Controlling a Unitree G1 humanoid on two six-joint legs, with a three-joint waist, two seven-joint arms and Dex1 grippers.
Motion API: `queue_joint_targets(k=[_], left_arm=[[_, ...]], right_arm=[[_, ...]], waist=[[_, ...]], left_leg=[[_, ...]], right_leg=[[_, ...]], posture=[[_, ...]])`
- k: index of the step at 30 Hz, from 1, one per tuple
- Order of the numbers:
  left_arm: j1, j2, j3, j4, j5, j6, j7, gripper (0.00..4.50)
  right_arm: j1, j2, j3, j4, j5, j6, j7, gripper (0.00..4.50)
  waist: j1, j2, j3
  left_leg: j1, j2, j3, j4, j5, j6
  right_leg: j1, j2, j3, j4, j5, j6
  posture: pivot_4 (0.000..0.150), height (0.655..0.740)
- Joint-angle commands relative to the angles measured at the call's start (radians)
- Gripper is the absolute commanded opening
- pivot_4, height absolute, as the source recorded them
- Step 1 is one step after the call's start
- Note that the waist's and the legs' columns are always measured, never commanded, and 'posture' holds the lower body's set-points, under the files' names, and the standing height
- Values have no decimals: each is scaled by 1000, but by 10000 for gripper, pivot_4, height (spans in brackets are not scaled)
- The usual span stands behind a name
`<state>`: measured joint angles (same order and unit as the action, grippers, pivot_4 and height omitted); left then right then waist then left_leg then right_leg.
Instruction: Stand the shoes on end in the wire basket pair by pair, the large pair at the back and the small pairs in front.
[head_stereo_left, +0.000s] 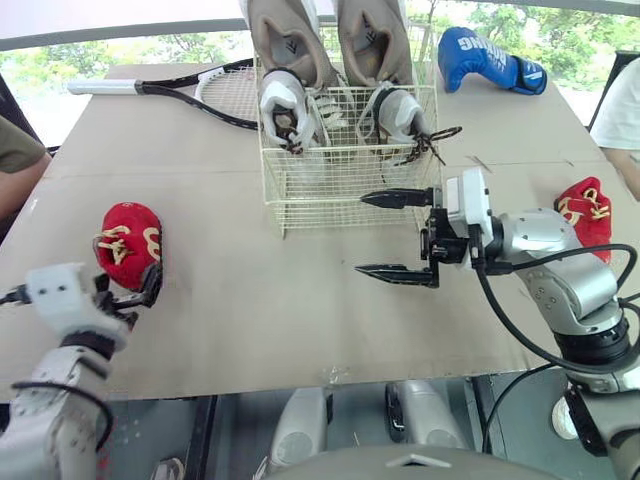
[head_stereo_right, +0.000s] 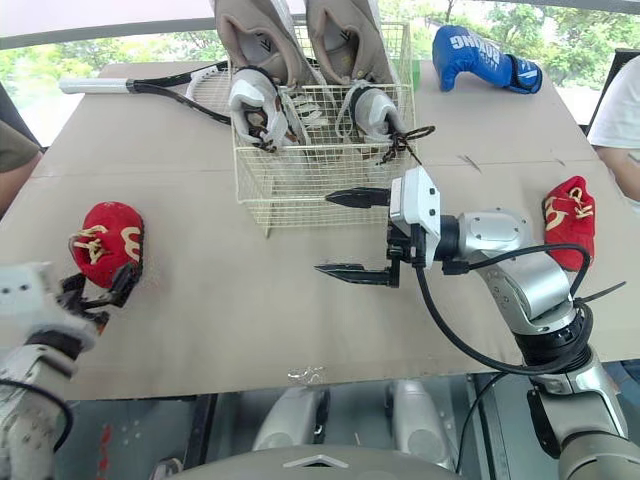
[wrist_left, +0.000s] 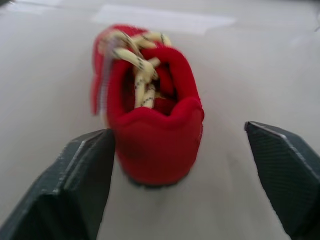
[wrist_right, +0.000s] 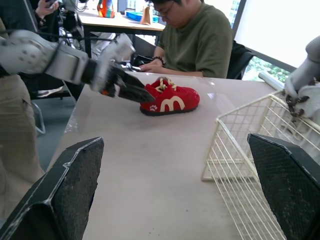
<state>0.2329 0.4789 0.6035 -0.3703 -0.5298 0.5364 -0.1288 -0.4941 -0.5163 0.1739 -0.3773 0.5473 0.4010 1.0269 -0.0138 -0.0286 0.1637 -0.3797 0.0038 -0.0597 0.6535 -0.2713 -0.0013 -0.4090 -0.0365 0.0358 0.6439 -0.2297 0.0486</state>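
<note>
A small red shoe (head_stereo_left: 128, 238) with cream laces lies on the table at the left. My left gripper (head_stereo_left: 133, 296) is open at its heel (wrist_left: 155, 145), fingers either side and closing. My right gripper (head_stereo_left: 398, 235) hangs open and empty in front of the wire basket (head_stereo_left: 340, 190). In the basket, two large tan shoes (head_stereo_left: 290, 40) stand on end at the back and two small grey-white shoes (head_stereo_left: 285, 110) in front of them. Another red shoe (head_stereo_left: 584, 212) lies at the table's right edge.
A tennis racket (head_stereo_left: 190, 90) lies behind the basket to the left, a blue boxing glove (head_stereo_left: 485, 60) at the back right. A person in a green shirt (wrist_right: 195, 40) sits at the table's left side; another person's arm (head_stereo_left: 625, 110) is at the right.
</note>
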Motion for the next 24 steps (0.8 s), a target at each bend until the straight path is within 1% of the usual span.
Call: queue_joint_targets(k=[1,2,3,4,5,7,8,9,10,13,15,17,19,21,23,24], left_arm=[[-37,-12,-18,55,67,-28,39,28302],[-42,-23,-24,63,79,-32,48,22644],[-42,-34,-30,63,95,-39,57,18289],[-42,-42,-33,60,109,-52,60,12934],[-44,-57,-30,50,120,-79,66,10802],[-58,-82,-8,23,160,-205,73,3362],[-75,-96,12,8,173,-281,75,2391],[-93,-91,30,-16,184,-352,63,2390],[-115,-74,53,-48,159,-403,23,2390],[-203,20,79,-108,105,-451,-60,2390],[-285,102,45,-125,67,-468,-146,2390],[-359,155,9,-124,29,-468,-204,2390],[-436,221,-65,-123,-38,-470,-344,2390],[-468,284,-142,-123,-110,-466,-529,2390],[-496,345,-218,-105,-178,-421,-697,2390],[-509,383,-269,-81,-163,-443,-801,2390]], right_arm=[[6,-9,-20,-51,12,-7,1,45000],[11,-14,-22,-57,15,-6,3,45000],[15,-19,-26,-62,17,-7,6,45000],[17,-22,-32,-67,26,-4,7,45000],[17,-23,-40,-72,39,3,8,45000],[15,-27,-55,-78,65,11,13,45000],[15,-30,-61,-79,73,12,17,45000],[14,-33,-68,-79,79,11,21,45000],[10,-37,-78,-79,90,15,22,45000],[-10,-54,-119,-73,133,33,23,45000],[-34,-71,-158,-60,165,49,23,45000],[-56,-90,-204,-44,205,70,16,45000],[-79,-130,-291,-24,275,106,14,45000],[-85,-197,-375,-16,329,142,25,45000],[-88,-274,-444,-13,359,178,22,45000],[-88,-316,-471,-15,367,197,15,45000]], waist=[[1,0,0],[3,1,0],[3,0,0],[3,0,0],[3,1,0],[3,0,0],[3,0,0],[3,-2,-1],[4,-3,-1],[11,-5,0],[20,-5,0],[23,-3,0],[23,-2,0],[25,-2,1],[27,0,3],[26,3,5]], left_leg=[[0,0,0,0,0,0],[0,0,0,0,0,0],[0,0,-1,0,0,0],[0,0,-2,0,0,0],[0,0,-2,0,0,0],[0,0,-2,0,0,0],[0,0,-3,0,0,0],[-1,1,-2,0,0,0],[-1,1,-2,0,0,0],[-3,2,-3,0,0,0],[-4,1,-4,0,0,-1],[-3,0,-2,0,0,-1],[-3,-2,-1,0,0,0],[-4,-2,0,0,0,0],[-6,-3,-2,0,0,0],[-7,-3,-2,0,0,0]], right_leg=[[0,0,0,0,0,0],[0,0,-1,0,0,0],[0,-1,-1,0,0,0],[0,-1,-1,0,0,0],[0,-2,-1,0,0,0],[0,-2,-1,0,0,0],[0,-2,-1,0,0,0],[0,-2,-1,0,0,0],[0,-2,-2,0,0,0],[-1,-3,-5,0,0,0],[-1,-4,-7,-1,0,0],[0,-5,-6,-1,0,0],[0,-8,-5,-2,0,0],[0,-8,-6,-2,0,0],[-1,-7,-8,-2,0,0],[-2,-7,-8,-2,0,0]], posture=[[1500,7400],[1500,7400],[1500,7400],[1500,7400],[1500,7400],[1500,7400],[1500,7400],[1500,7400],[1500,7400],[1500,7400],[1500,7400],[1500,7400],[1500,7400],[1500,7400],[1500,7400],[1500,7400]])
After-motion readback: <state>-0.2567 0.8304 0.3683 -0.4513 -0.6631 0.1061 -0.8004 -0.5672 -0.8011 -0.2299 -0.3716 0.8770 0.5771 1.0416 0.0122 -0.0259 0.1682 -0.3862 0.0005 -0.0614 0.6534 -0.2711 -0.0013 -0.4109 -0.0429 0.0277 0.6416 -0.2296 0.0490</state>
